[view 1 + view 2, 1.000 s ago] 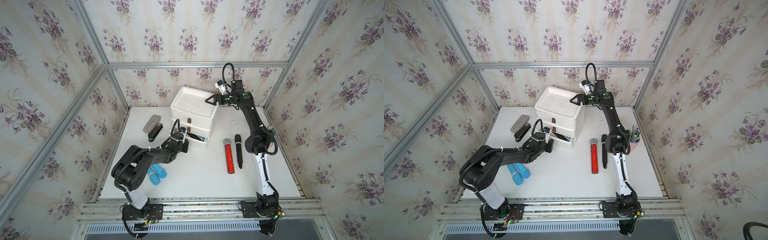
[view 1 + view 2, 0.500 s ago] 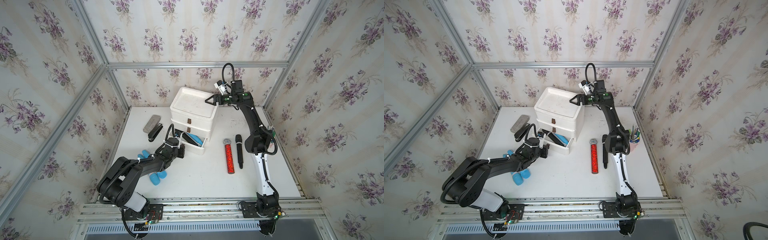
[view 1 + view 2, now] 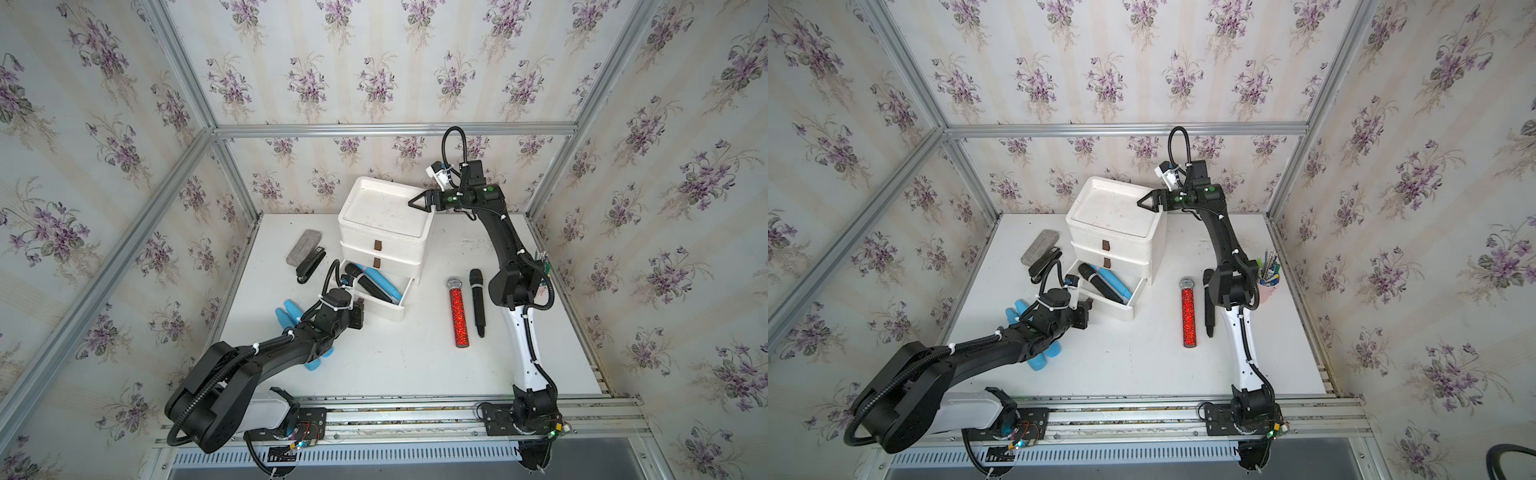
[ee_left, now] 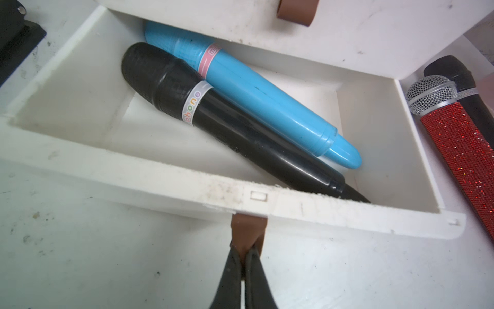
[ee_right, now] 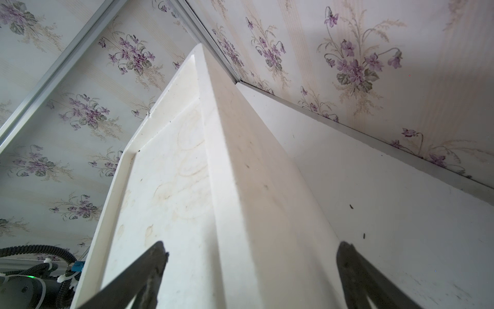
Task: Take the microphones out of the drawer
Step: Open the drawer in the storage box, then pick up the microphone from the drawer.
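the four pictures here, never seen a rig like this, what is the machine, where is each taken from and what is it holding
It is two robot arms on a rail, each ending in two-fingered jaws. The top views look down from two overhead cameras, one left and one right; the other two pictures come from cameras on the arms' wrists. The left arm has its jaws shut on the brown strap handle of the open bottom drawer of the white three-drawer chest; a black microphone and a blue microphone lie inside. The right arm has its jaws open astride the chest's top corner, gripping nothing. On the white table lie a red glittery microphone, a second black microphone, a grey block and a black stapler.
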`<state>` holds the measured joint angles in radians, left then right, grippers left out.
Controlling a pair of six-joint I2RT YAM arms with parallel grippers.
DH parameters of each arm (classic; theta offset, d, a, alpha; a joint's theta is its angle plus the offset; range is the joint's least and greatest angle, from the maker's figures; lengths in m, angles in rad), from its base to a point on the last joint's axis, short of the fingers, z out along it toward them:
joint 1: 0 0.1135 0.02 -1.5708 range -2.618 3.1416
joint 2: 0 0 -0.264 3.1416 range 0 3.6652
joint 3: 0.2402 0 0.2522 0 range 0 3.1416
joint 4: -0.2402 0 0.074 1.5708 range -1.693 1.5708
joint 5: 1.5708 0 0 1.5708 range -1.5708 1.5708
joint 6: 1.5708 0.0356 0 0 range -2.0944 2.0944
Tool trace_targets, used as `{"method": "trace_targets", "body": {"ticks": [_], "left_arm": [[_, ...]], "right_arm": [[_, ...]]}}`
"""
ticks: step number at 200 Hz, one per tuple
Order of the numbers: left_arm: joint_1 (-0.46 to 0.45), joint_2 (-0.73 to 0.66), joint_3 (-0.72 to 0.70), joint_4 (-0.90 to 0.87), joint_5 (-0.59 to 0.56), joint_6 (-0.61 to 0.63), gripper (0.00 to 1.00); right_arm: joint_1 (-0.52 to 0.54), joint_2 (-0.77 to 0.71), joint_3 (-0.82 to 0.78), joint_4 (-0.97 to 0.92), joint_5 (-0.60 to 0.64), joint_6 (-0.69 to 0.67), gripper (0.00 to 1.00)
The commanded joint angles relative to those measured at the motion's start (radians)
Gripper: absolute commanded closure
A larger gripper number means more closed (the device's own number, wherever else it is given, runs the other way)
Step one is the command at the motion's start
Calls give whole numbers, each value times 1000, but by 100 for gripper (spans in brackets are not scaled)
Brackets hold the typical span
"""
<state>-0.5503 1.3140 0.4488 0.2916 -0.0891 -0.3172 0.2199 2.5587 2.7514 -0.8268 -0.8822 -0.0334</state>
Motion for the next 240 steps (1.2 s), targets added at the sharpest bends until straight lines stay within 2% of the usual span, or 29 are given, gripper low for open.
{"method": "trace_targets", "body": {"ticks": [1, 37, 70, 87, 101, 123, 133, 137, 139, 203, 240], "left_arm": [[-14, -30, -9, -27, -48, -43, 100], [-20, -47, 5, -84, -101, -72, 99], [-19, -16, 21, -93, -86, -93, 81], [-19, -16, 28, -99, -84, -99, 63], [-19, -28, 35, -110, -86, -99, 38], [-19, -66, 55, -162, -95, -95, 23], [-19, -87, 68, -191, -105, -94, 13], [-19, -94, 73, -204, -106, -90, 3], [-19, -97, 75, -209, -107, -90, 1], [-19, -167, 184, -376, -54, -66, 1], [-17, -167, 308, -544, -42, -39, 1]], "right_arm": [[3, 18, -8, -113, 72, -20, 5], [3, 13, -8, -101, 71, -13, 5], [4, 3, -7, -98, 71, -14, 5], [4, -5, -7, -95, 74, -13, 4], [4, -15, -7, -92, 77, -13, 4], [3, -26, -6, -72, 79, -2, 3], [4, -64, -7, -58, 78, 4, 2], [4, -69, -6, -54, 80, 8, 2], [4, -72, -6, -51, 79, 9, 2], [5, -149, -5, 18, 105, 34, 0], [14, -210, -5, -4, 146, 12, 0]]}}
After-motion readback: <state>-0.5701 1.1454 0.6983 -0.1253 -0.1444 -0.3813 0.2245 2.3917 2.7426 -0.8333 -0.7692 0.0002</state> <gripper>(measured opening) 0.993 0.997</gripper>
